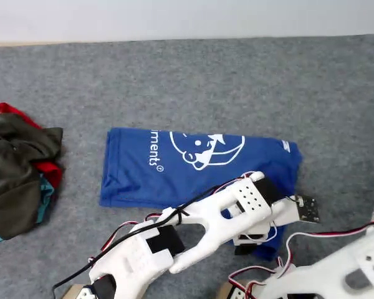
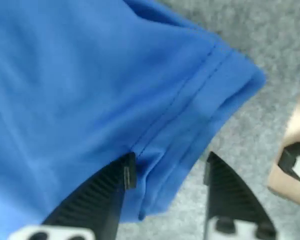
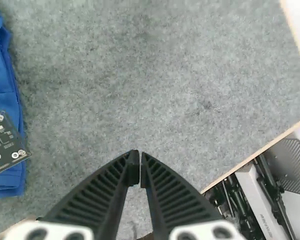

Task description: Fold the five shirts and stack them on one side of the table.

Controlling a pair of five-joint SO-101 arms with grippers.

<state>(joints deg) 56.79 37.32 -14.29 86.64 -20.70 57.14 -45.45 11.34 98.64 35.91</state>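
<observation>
High view is showing the blue shirt [image 1: 174,168] lying spread on the grey mat [image 1: 237,81] near the middle of the table, its white print facing up. A heap of other shirts [image 1: 15,174], dark olive, red and teal, is sitting bunched at my left edge of the table, well apart from the blue one.

I am stretching my left arm across the near edge of the blue shirt, and my left claw [image 2: 170,162] is hanging spread wide over the stitched hem at the shirt's corner. One finger [image 2: 115,185] is lying on the blue cloth beside the seam; the other is standing over the grey mat just past the hem. Whether that first finger is pressing the cloth or merely grazing it, I cannot quite tell.

My right claw [image 3: 140,162] is hovering over bare mat beside the shirt's edge, its two fingers pressed together and gripping nothing.
</observation>
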